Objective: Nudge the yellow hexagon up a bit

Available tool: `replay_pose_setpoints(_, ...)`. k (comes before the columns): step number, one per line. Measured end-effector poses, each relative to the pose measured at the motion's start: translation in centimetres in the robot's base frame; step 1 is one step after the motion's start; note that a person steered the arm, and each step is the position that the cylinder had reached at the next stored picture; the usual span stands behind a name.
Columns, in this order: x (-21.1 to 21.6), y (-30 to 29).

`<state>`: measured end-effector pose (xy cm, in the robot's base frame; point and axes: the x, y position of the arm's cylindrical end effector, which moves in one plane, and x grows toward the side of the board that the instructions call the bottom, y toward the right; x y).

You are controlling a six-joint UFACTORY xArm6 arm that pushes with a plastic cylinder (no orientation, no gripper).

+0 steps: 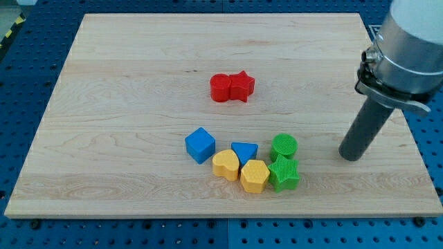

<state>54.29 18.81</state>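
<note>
One yellow hexagon [255, 176] sits well left of my tip [351, 155], untouched.

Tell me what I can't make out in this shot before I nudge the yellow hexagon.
- Arm above the rod: cut off by the view's top and right edges.
- Gap between yellow hexagon and green star: too small to tell.
- My tip: visible, right of the cluster, apart.

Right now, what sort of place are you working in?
Probably a lab test bench: a wooden board lying on a blue perforated surface, small coloured blocks like the yellow hexagon, and my tip right of them.
</note>
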Motion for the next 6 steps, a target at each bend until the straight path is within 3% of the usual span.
replay_pose_setpoints(2, 7.3, -0.7)
replay_pose_setpoints(3, 7.6, -2.5)
replay_pose_setpoints(5, 7.6, -12.9)
replay_pose_setpoints(6, 6.8, -13.1)
